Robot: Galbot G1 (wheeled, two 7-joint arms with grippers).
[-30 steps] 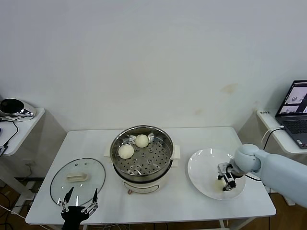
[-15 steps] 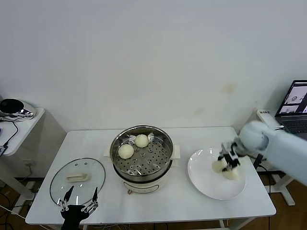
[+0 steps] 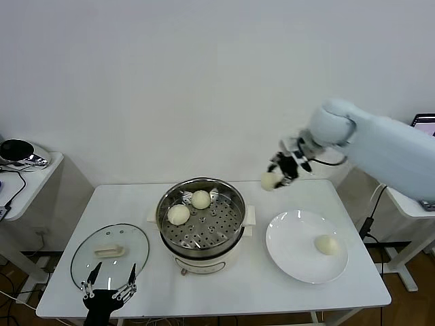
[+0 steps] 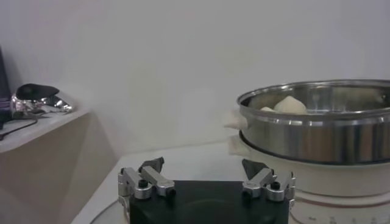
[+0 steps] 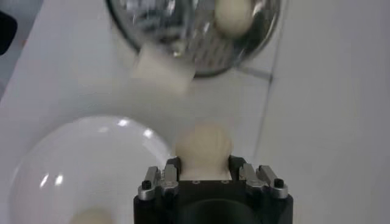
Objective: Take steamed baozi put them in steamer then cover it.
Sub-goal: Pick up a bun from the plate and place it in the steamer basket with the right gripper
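My right gripper (image 3: 280, 172) is shut on a cream-white baozi (image 3: 270, 180), held high in the air between the steamer (image 3: 201, 221) and the white plate (image 3: 291, 248). In the right wrist view the baozi (image 5: 203, 146) sits between the fingers, above the table. Two baozi (image 3: 179, 214) (image 3: 200, 199) lie on the perforated tray inside the steel pot. One baozi (image 3: 327, 244) stays on the plate. The glass cover (image 3: 110, 250) lies flat on the table at the left. My left gripper (image 3: 109, 291) is open and empty at the front edge by the cover.
A side table with a black and chrome object (image 3: 19, 153) stands at the far left. A laptop (image 3: 425, 122) shows at the right edge behind my right arm. The steamer's rim (image 4: 317, 100) fills the left wrist view's right side.
My right gripper closed on a baozi on the plate, lifted it and carried it up and left toward the steamer. One baozi is left on the plate. The left arm has moved slightly to the left.
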